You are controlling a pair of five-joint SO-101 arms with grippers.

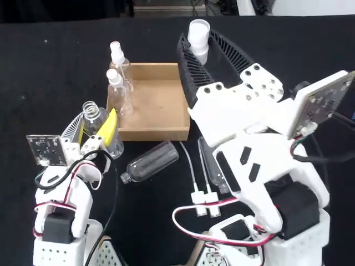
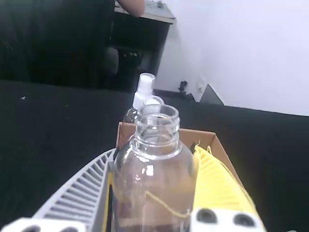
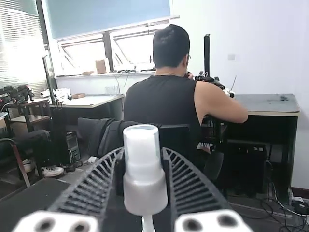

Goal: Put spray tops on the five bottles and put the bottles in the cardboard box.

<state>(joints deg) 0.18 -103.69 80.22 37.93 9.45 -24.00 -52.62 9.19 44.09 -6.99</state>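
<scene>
My left gripper (image 1: 99, 123), with one grey and one yellow finger, is shut on an upright clear bottle (image 2: 153, 171) whose neck is bare; it is held in the air just left of the cardboard box (image 1: 157, 132). My right gripper (image 1: 203, 49), black-fingered, is raised above the box's right side and shut on a white spray top (image 3: 142, 169), also seen from above as the spray top (image 1: 199, 37). Two capped bottles (image 1: 118, 88) stand at the box's left wall. An uncapped bottle (image 1: 150, 161) lies on the table in front of the box. Another bottle (image 1: 212, 166) lies partly under the right arm.
Two loose spray tops with long white dip tubes (image 1: 198, 195) lie on the black table between the arms. The two arm bases fill the near edge. A person sits at a desk in the room behind, away from the table.
</scene>
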